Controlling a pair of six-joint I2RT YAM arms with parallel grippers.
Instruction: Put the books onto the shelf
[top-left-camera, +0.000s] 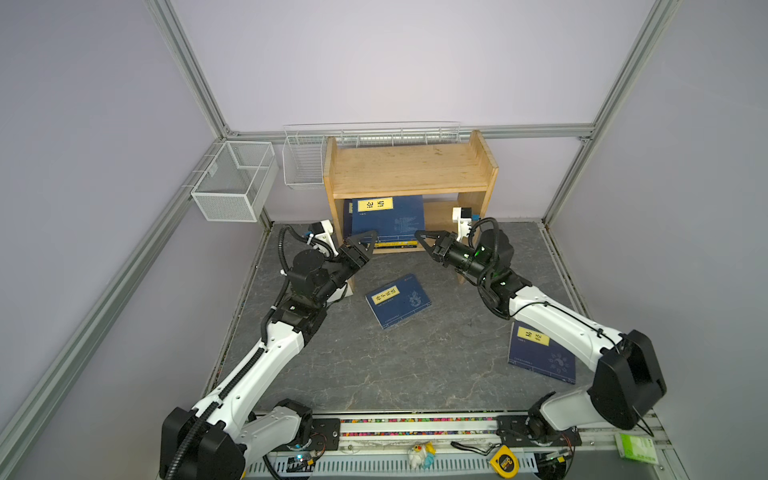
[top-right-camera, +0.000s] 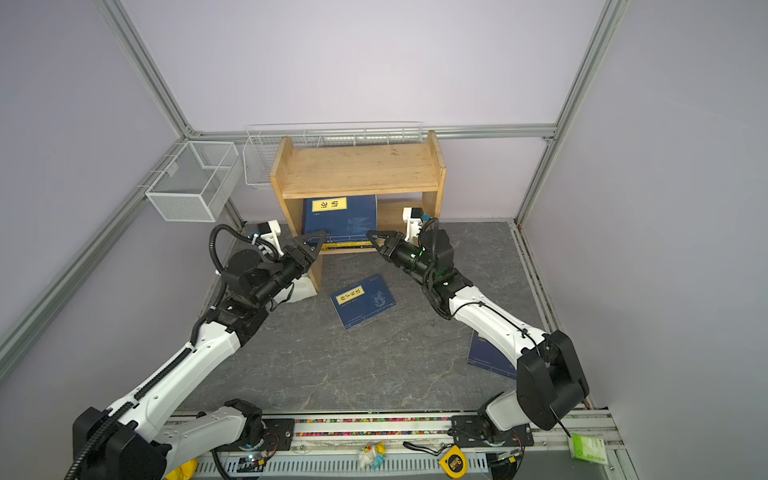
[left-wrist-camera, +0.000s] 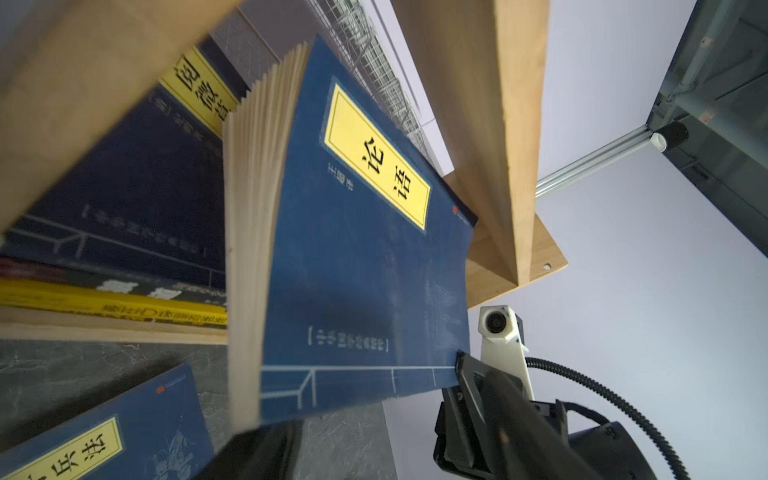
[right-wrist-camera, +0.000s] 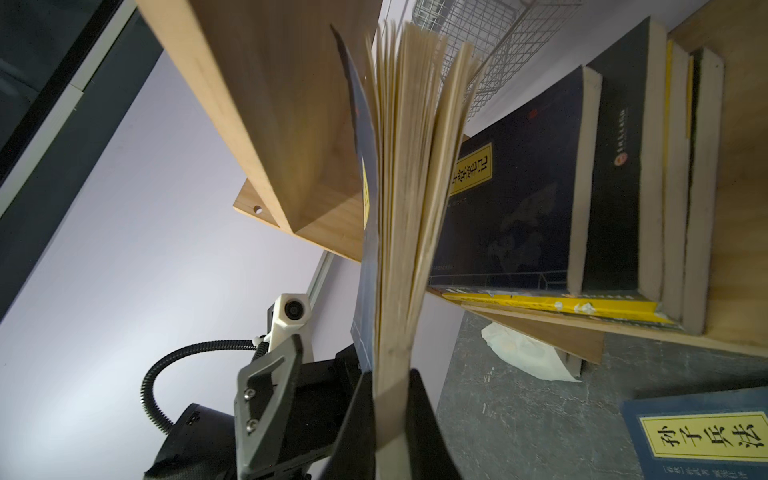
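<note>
**While R tool grips a navy book, L tool stands open beside it**

Where the shelf (top-left-camera: 409, 166) opens at its lower compartment, the navy book (top-left-camera: 388, 220) stands w/ its yellow-label cover facing out front and its btm edge at the front lip of the lower board. R tool (top-left-camera: 419, 235) is clenched on the book's btm corner on the right side. The right wrist view shows both fingers (right-wrist-camera: 428, 419) pressed on the page block, pages fanning above. L tool (top-left-camera: 363, 239) sits at the opposite btm corner w/ jaws spread. One finger (right-wrist-camera: 266, 395) stands clear of the cover, so it has no grip.

Other books (right-wrist-camera: 540, 187) (navy, black, yellow) sit in the same compartment behind it, toward the shelf's left wall. Can't tell how they rest.

On the bench (top-left-camera: 374, 374), a 2nd navy book (top-left-camera: 398, 301) lies flat near ctr, well apart from both tools. A 3rd navy book (top-left-camera: 540, 353) lies flat on the right, partly under the right arm.
</note>
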